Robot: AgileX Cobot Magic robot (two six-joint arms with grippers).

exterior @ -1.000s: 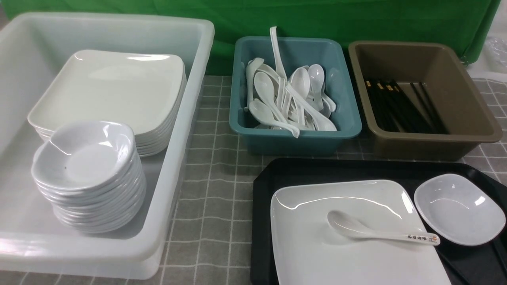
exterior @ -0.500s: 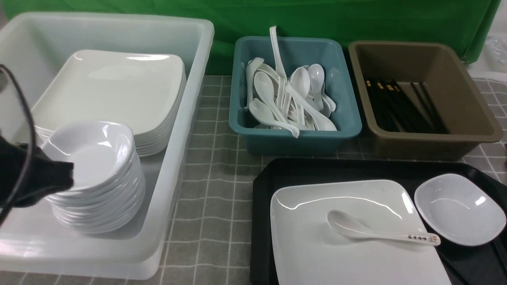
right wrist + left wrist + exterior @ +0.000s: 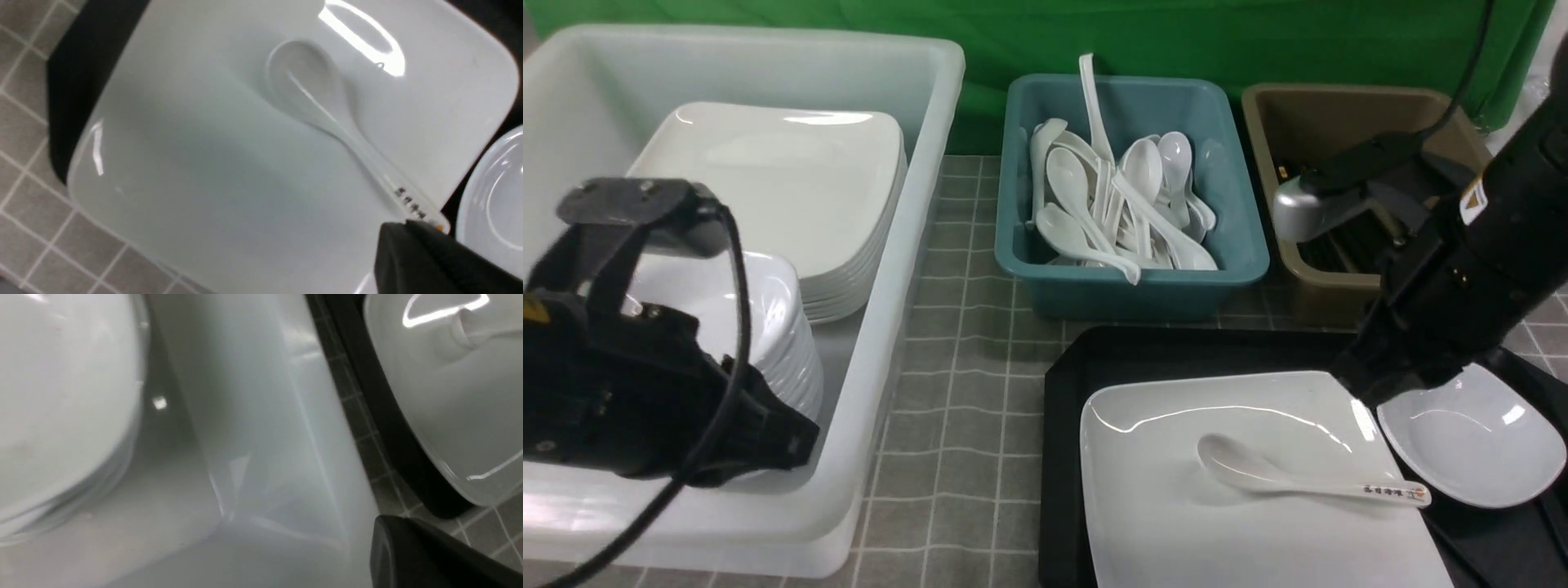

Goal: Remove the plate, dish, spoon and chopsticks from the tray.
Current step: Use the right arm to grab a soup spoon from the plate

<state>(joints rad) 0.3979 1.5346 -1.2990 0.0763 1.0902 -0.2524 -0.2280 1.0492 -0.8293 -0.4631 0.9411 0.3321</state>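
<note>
**Right pincer closed over the tray; left pincer closed and empty**

The tray point(image 3: 1062, 384) sits at the near right of the table. The plate point(image 3: 1168, 514) lies flat on it. The spoon point(image 3: 1258, 474) rests on the plate, bowl up, handle end toward the dish point(image 3: 1478, 441). The dish stands on the tray just beside the plate's right edge. The right gripper point(image 3: 1368, 385) hangs over the plate's far right corner, jaws closed, with nothing seen in its grip. The left gripper point(image 3: 784, 441) hovers over the white bin point(image 3: 890, 327); its jaws are closed on nothing.
</note>
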